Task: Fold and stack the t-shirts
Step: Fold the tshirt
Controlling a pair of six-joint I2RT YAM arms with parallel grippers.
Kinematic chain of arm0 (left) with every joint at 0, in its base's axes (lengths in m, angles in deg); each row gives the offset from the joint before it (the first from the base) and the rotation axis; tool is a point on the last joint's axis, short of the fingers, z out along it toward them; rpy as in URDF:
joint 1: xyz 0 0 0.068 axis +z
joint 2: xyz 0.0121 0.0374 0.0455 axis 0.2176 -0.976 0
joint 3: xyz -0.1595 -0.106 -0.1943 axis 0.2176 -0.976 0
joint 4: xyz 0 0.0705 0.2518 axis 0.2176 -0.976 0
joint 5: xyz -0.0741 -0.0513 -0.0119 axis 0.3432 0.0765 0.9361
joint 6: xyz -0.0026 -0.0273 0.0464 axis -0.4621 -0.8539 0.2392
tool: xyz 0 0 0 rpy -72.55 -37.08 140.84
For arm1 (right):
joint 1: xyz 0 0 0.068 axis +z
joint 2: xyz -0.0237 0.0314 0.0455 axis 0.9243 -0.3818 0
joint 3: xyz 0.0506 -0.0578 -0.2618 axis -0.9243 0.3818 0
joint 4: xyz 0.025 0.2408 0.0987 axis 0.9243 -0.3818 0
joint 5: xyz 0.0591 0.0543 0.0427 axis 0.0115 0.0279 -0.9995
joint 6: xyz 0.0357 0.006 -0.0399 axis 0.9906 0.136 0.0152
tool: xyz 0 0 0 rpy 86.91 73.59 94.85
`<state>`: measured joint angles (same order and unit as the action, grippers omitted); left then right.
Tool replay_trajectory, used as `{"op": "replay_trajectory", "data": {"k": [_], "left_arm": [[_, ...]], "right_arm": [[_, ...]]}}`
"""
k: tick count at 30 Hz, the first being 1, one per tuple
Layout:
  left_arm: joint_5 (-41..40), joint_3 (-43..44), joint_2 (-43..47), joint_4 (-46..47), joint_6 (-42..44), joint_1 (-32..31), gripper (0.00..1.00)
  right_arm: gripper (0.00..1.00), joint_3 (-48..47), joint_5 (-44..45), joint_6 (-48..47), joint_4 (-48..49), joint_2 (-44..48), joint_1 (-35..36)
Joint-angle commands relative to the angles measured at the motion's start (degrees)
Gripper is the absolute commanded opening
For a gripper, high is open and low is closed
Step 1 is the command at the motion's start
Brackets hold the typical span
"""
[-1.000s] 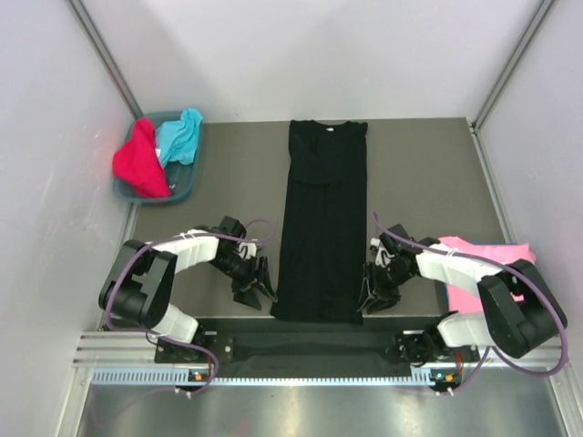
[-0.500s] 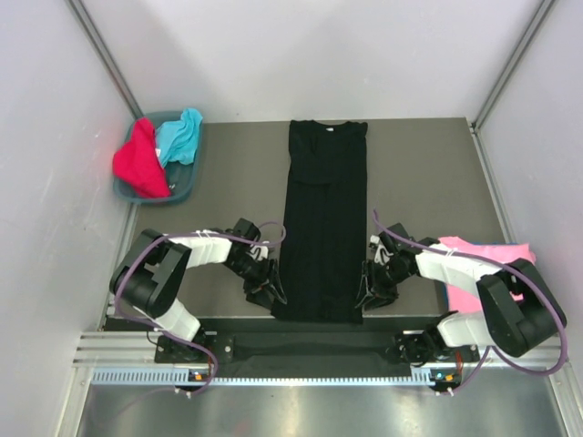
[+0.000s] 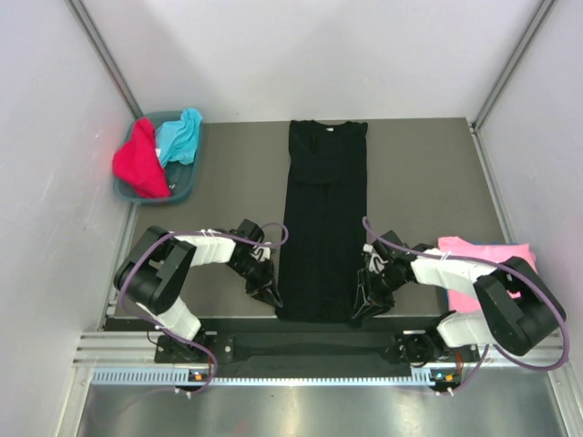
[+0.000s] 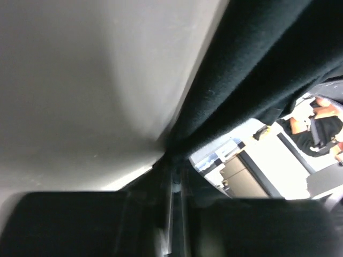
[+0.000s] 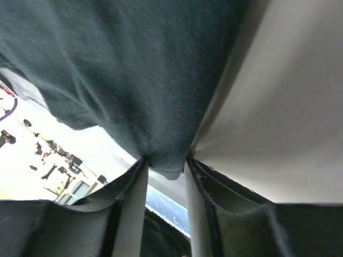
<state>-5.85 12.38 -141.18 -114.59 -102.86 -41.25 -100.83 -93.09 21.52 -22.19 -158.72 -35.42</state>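
The black t-shirt [image 3: 323,218] lies as a long narrow strip down the middle of the table, collar at the far end. My left gripper [image 3: 271,296] is low at its near left corner. In the left wrist view the jaws [image 4: 174,160] are drawn to a thin slit with the black cloth [image 4: 252,69] gathered at their tips. My right gripper [image 3: 357,308] is at the near right corner. Its fingers [image 5: 165,163] pinch a bunch of the dark hem [image 5: 161,96]. A pink t-shirt [image 3: 483,264] lies at the right, behind the right arm.
A grey-blue basket [image 3: 193,173] at the far left corner holds a red t-shirt [image 3: 138,159] and a turquoise one [image 3: 179,135]. White walls close in on three sides. A metal rail runs along the near edge [image 3: 301,373].
My left gripper slid right to the black t-shirt's near left corner and its jaws closed there. The right gripper shifted slightly nearer, still on the hem.
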Motion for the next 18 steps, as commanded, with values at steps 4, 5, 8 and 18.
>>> {"op": "replay_trajectory", "data": {"k": [4,5,8,18], "left_arm": [[-3.4,0.7,1.9,0.4,2.4,-0.1,0.0],[-3.7,1.1,2.7,-0.3,2.8,0.1,0.0],[-7.3,6.6,5.1,-6.9,8.1,2.1,0.0],[-13.0,28.8,5.7,-16.1,19.6,5.6,0.0]], "right_arm": [[0.05,-1.2,-1.3,-0.6,1.3,0.5,0.4],[0.0,-2.7,-1.0,-1.5,-0.1,1.2,0.1],[0.0,-7.1,-0.7,-8.2,-5.6,4.4,-1.9],[0.0,-22.1,0.7,-15.5,-8.8,6.1,-8.1]]}}
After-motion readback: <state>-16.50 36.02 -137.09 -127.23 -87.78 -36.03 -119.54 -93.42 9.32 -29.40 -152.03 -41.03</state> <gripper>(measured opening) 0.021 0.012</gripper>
